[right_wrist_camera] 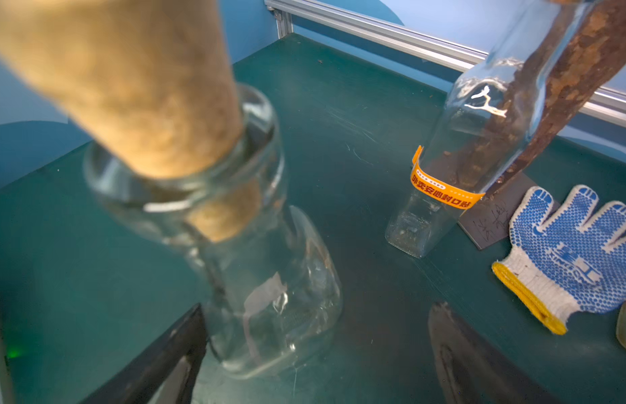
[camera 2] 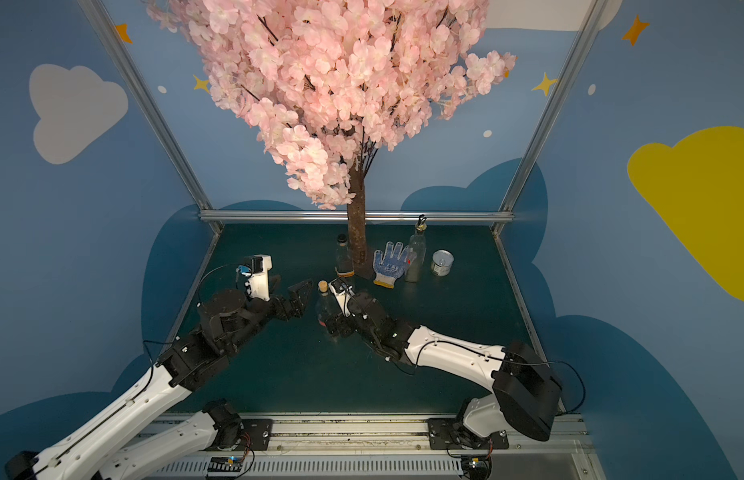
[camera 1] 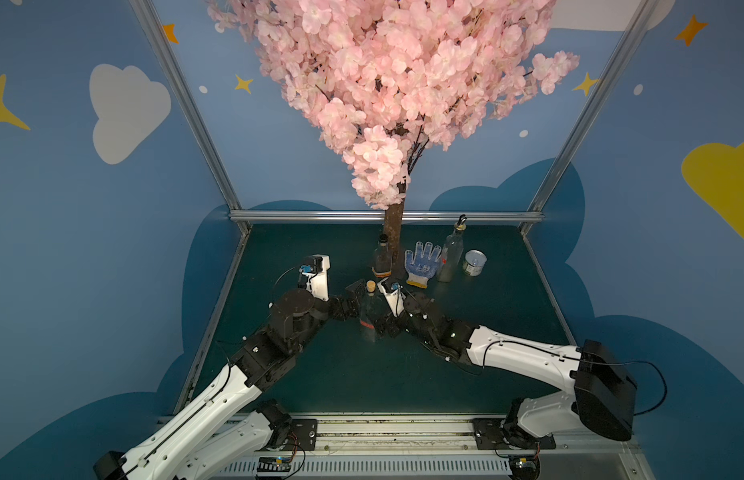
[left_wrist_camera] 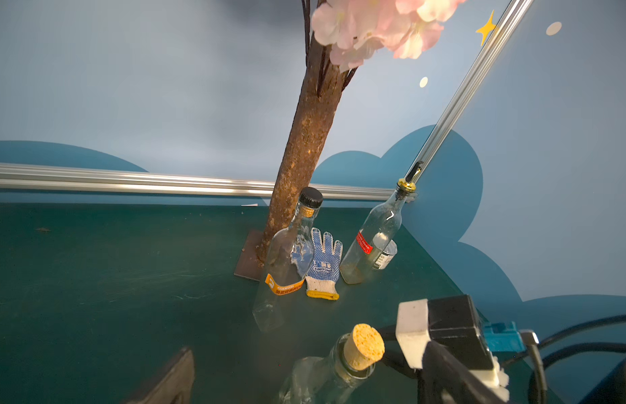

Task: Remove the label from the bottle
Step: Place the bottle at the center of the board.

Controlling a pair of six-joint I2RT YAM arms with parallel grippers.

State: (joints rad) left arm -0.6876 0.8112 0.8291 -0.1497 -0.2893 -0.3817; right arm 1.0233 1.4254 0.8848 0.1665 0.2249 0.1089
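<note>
Top views show the left hand (camera 2: 289, 289) spread wide just left of the corked bottle (camera 2: 323, 307), which stands upright mid-worktop (camera 2: 278, 374) with a red label (camera 2: 321, 322) low on it, its base between the equally wide fingers of the right hand (camera 2: 336, 326).

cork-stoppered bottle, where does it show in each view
Both top views: cork-stoppered bottle upright near the middle of the green table.
Left wrist: nearest the camera, mostly cork and neck.
Right wrist: close up, its blurred cork fills the foreground.
Shared landmark: blue-dotted work glove, farther back by the tree trunk.
</note>
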